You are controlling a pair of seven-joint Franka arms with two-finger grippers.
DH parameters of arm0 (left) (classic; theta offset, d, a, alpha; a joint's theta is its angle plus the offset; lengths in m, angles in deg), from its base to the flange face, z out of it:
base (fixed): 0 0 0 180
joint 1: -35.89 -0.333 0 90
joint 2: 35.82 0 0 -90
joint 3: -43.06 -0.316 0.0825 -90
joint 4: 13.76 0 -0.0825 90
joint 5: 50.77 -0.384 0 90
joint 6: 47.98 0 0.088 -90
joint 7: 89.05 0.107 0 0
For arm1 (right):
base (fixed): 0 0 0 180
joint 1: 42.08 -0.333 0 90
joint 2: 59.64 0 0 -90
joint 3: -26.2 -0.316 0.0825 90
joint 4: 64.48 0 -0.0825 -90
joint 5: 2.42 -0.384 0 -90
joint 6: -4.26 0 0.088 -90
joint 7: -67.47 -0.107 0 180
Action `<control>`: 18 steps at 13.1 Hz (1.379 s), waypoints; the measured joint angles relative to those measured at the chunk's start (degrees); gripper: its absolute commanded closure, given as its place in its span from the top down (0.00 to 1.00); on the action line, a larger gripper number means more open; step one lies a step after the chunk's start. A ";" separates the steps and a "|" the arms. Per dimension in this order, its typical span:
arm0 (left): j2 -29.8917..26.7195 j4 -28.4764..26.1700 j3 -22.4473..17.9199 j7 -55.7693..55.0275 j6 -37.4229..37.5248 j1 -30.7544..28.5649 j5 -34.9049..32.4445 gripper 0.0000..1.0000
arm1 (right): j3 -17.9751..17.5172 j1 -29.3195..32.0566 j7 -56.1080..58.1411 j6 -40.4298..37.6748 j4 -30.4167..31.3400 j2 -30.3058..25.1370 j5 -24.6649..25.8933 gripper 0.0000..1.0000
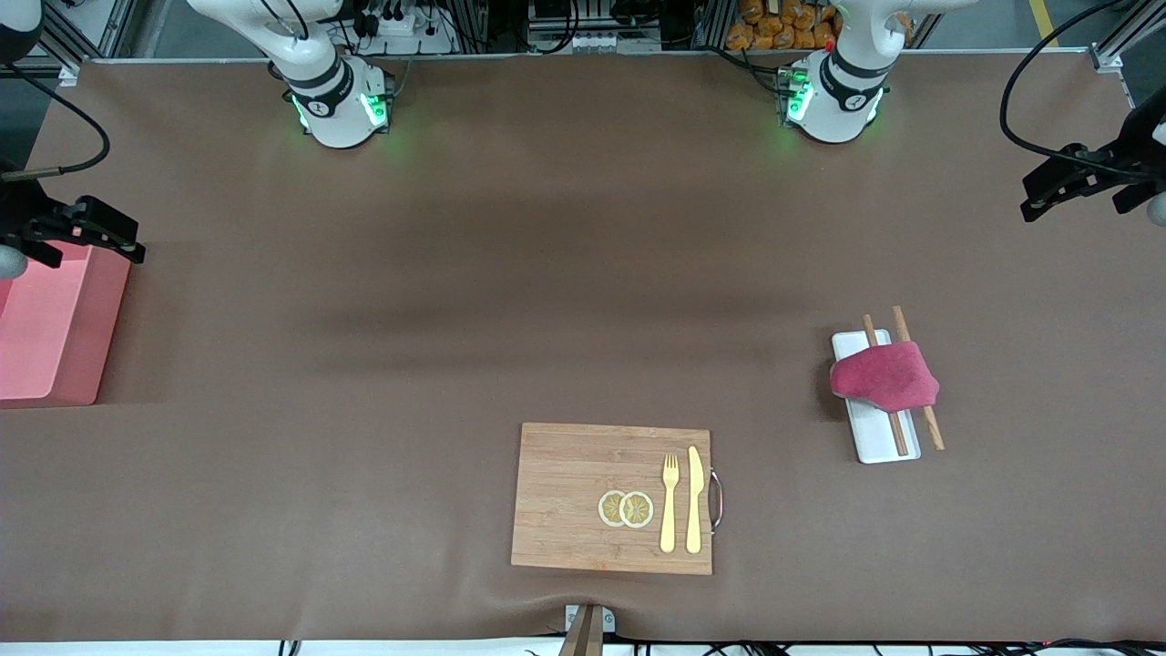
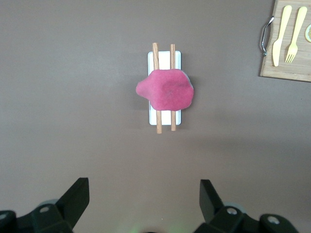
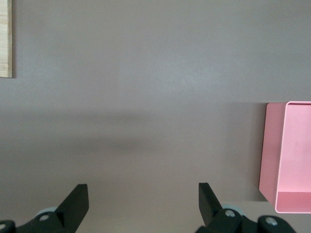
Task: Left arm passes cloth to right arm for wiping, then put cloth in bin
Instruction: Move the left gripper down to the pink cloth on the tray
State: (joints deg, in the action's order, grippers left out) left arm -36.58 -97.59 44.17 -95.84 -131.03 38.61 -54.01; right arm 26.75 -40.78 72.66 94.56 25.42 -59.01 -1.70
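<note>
A small raspberry-red fabric cloth (image 1: 885,379) lies draped over two wooden chopsticks (image 1: 916,376) on a white rectangular tray (image 1: 875,439), toward the left arm's end of the brown table (image 1: 455,301). The left gripper (image 2: 144,204) hangs above the table with fingers spread and empty. The right gripper (image 3: 143,204), likewise released, hovers by the tall-walled pink plastic bin (image 1: 50,333). A wooden cutting board (image 1: 569,497) (carrying a yellow fork (image 1: 669,503), knife (image 1: 694,499) and lemon slices (image 1: 626,508)) lies nearest the front camera.
</note>
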 measured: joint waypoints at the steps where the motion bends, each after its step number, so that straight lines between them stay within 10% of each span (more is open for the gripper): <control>1: -0.01 0.00 -0.01 0.02 0.00 0.00 0.00 1.00 | 0.00 -0.01 0.00 0.00 0.00 0.00 0.00 1.00; 12: 1.23 -2.66 -0.12 0.61 -0.96 -0.03 0.33 1.00 | 0.00 -0.06 0.07 -0.06 0.01 0.02 0.00 1.00; 18: 7.71 -13.00 -0.51 0.61 -18.22 -1.52 0.96 1.00 | 0.06 -0.06 0.08 -0.06 0.12 0.29 -0.11 1.00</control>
State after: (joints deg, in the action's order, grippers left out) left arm -28.87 -110.59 43.66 -95.23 -149.25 37.09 -53.05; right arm 26.81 -40.84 72.75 94.50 25.55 -58.72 -1.80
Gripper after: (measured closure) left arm 0.000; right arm 0.000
